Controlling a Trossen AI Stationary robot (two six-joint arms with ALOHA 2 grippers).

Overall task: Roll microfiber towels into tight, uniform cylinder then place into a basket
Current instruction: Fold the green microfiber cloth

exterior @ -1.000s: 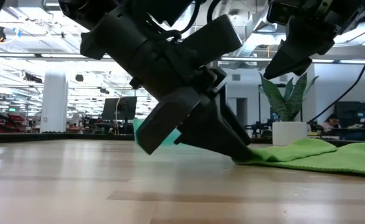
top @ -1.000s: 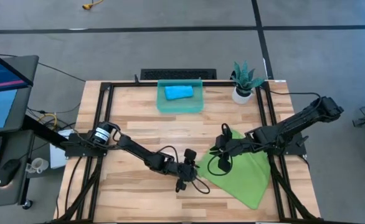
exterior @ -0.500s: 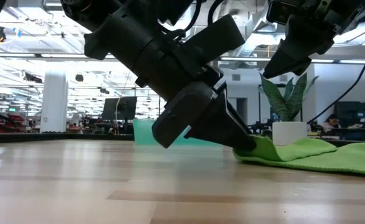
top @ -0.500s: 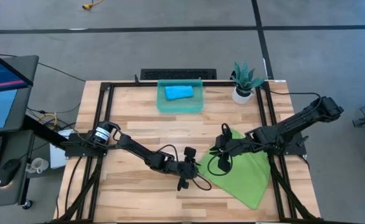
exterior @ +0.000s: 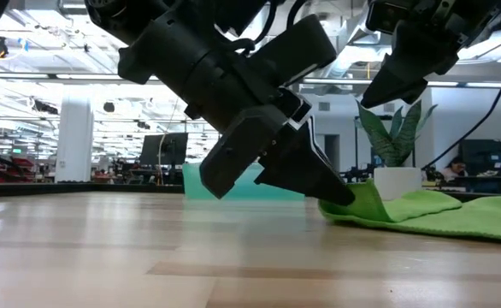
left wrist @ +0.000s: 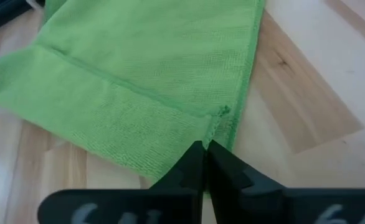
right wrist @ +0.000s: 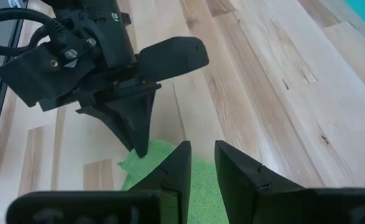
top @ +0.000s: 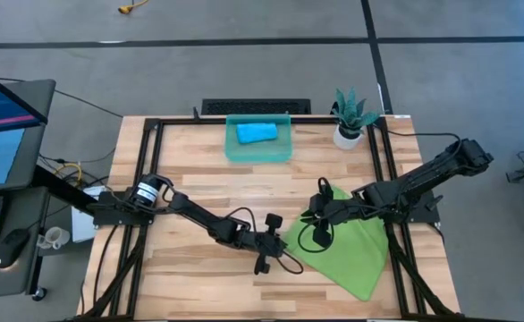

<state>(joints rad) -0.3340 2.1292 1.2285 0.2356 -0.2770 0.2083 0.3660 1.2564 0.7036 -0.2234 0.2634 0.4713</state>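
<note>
Now the left claw [left wrist: 204, 149] pinches the lime-green towel's [left wrist: 145, 68] near corner; right claw [right wrist: 200, 163] hovers narrowly parted.

The lime-green towel [top: 347, 252] lay on the light, pale-grained wooden table [top: 190, 170], whose frame rails were black. The basket [top: 259, 140] beyond the towel was translucent teal, and the rolled towel [top: 257, 133] inside it was bright sky-blue. Beside the basket a white pot [top: 346, 136] held a plant [top: 352, 107] with dark green leaves edged paler. Both arms were black, and so were the left gripper [top: 276, 240] at the green towel's corner and the right gripper [top: 310, 216] above that towel. The floor [top: 244, 63] around the table was grey with dark lines.
</note>
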